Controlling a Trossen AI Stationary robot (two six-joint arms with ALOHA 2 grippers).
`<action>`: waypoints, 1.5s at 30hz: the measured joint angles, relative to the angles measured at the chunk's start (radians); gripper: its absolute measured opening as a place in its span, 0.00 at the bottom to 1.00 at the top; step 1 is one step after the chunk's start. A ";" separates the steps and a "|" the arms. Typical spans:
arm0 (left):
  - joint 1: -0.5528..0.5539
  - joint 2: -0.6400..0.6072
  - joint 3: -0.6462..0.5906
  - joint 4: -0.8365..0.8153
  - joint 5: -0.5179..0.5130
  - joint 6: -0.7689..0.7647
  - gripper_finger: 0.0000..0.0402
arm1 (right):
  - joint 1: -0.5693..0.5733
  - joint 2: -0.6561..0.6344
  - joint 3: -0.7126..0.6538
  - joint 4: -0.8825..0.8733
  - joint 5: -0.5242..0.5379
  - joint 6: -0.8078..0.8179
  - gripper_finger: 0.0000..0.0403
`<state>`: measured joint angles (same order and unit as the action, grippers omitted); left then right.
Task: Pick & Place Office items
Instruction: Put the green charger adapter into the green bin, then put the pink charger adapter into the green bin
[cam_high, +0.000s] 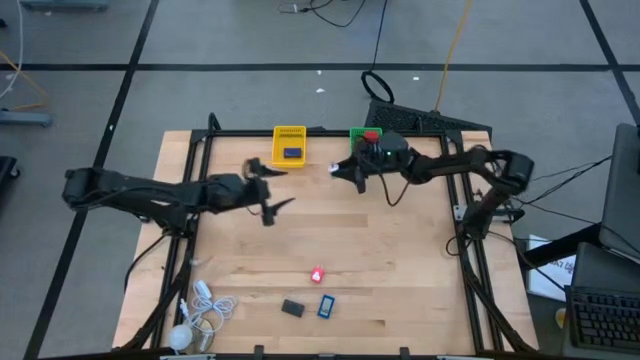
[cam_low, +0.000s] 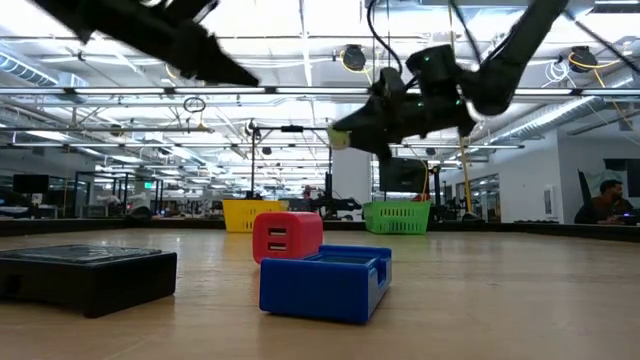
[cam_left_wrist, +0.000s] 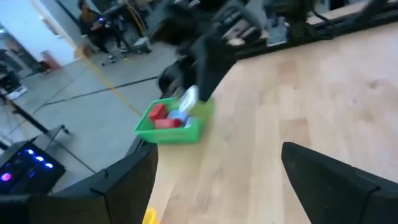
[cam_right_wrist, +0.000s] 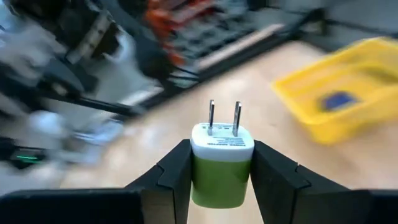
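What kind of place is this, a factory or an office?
Probably a large open-plan lab or workshop. Long rows of ceiling lights run far back, a person sits at a desk, and two robot arms work at a wooden table framed in black metal.

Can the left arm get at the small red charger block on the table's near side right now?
Probably yes: the left gripper is open and empty, and the red charger block lies uncovered on the wooden table.

I count on my wooden table (cam_high: 400, 260): one yellow basket (cam_high: 289, 145) and one green basket (cam_high: 358, 137) side by side at its far edge; one white coiled cable (cam_high: 205, 308) with a round white ball (cam_high: 179, 338) at the near left corner.
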<state>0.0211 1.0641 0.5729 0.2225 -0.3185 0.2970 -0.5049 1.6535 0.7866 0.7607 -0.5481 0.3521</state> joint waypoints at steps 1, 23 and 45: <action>0.014 -0.035 -0.040 0.033 0.003 -0.001 0.84 | 0.000 -0.035 -0.009 -0.063 0.058 -0.046 0.30; 0.140 -0.332 -0.411 0.434 0.012 -0.045 0.83 | -0.029 -0.158 -0.210 -0.267 0.839 -0.218 0.30; 0.131 -0.331 -0.410 0.433 0.053 -0.416 0.82 | -0.011 -0.155 -0.209 -0.282 0.830 -0.234 0.76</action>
<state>0.1520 0.7326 0.1627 0.6556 -0.2654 -0.1192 -0.5159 1.4986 0.5772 0.4791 0.2822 0.1184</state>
